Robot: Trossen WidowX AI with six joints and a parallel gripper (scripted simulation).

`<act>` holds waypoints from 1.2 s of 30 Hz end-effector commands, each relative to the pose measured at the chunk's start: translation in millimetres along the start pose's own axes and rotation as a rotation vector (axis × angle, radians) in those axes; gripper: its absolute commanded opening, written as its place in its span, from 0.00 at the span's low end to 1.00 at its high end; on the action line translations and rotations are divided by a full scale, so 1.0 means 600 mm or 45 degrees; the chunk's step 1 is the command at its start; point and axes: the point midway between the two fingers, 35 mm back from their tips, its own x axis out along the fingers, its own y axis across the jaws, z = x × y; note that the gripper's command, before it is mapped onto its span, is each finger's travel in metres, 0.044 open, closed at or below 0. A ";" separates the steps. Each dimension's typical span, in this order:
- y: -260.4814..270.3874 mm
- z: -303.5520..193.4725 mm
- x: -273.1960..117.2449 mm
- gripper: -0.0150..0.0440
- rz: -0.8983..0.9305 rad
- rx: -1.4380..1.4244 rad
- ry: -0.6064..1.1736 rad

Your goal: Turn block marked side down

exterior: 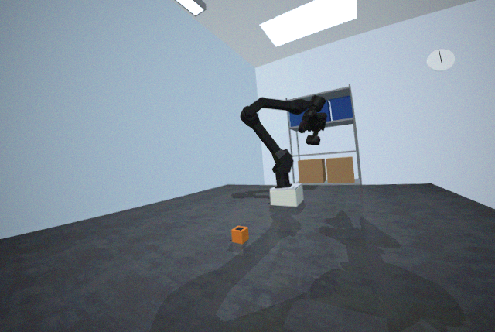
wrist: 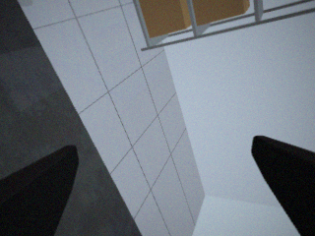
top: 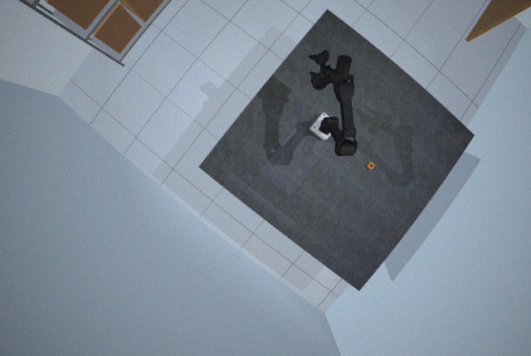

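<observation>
The small orange block (top: 371, 165) (exterior: 240, 235) rests flat on the dark table (top: 364, 231) (exterior: 100, 276). Its dark square mark shows on the top face in the top and exterior views. The block is not in the wrist view. My gripper (top: 312, 65) (wrist: 165, 148) is open and empty, with its fingers wide apart. It is high above the table and well away from the block, on the far side of the arm's base in the top view. The underside of the block is hidden.
The arm's white base (top: 316, 128) (exterior: 285, 196) stands on the table behind the block in the exterior view. A shelf rack (exterior: 356, 140) with blue and brown boxes stands beyond the table. The table's edge crosses the wrist view.
</observation>
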 end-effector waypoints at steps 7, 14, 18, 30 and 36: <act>0.032 -0.229 -0.112 1.00 -0.065 0.730 0.586; 0.087 -0.331 -0.201 1.00 -0.152 1.229 0.869; 0.147 -0.388 -0.280 1.00 -0.259 1.621 1.073; 0.378 -0.425 -0.538 1.00 -0.779 2.734 1.618; 0.504 -0.370 -0.644 1.00 -1.131 3.240 1.827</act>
